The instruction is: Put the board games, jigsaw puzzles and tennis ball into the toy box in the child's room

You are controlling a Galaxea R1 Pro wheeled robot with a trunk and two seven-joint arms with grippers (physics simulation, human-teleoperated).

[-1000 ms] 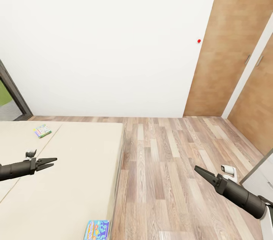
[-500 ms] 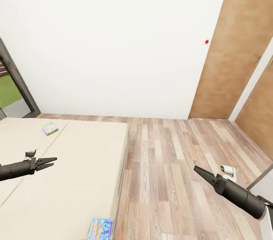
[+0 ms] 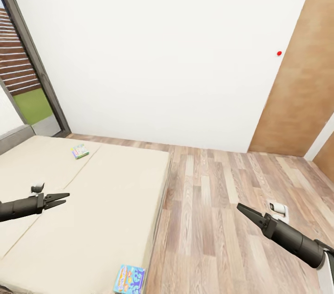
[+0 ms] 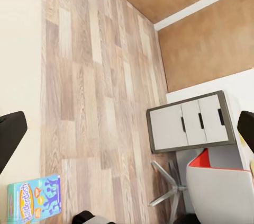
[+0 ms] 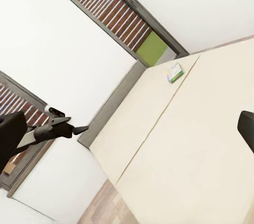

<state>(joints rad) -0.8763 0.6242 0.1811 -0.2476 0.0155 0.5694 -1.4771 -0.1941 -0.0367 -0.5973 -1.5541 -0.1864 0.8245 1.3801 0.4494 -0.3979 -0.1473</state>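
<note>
The bed (image 3: 106,192) with two cream pads takes up the lower left of the head view. A pale green board game (image 3: 80,151) lies on its far part, also seen in the right wrist view (image 5: 174,72). A blue board game (image 3: 129,279) lies at the bed's near right corner; the left wrist view (image 4: 34,200) shows it too. My left gripper (image 3: 64,198) hovers over the bed, open and holding nothing (image 4: 127,131). Over the floor, my right gripper (image 3: 241,208) is open and holds nothing as well (image 5: 127,131). The toy box, jigsaw puzzles and tennis ball are out of view.
Wood-plank floor (image 3: 222,201) stretches to the right of the bed. A brown wardrobe door (image 3: 301,94) stands at the right, a dark-framed window (image 3: 32,57) at the left. The table's white drawers (image 4: 190,124) and a red-and-grey chair (image 4: 222,187) appear in the left wrist view.
The head camera has turned left: bed, wall and wardrobe slide right in the picture and the window comes into sight. Both arms hold the same pose.
</note>
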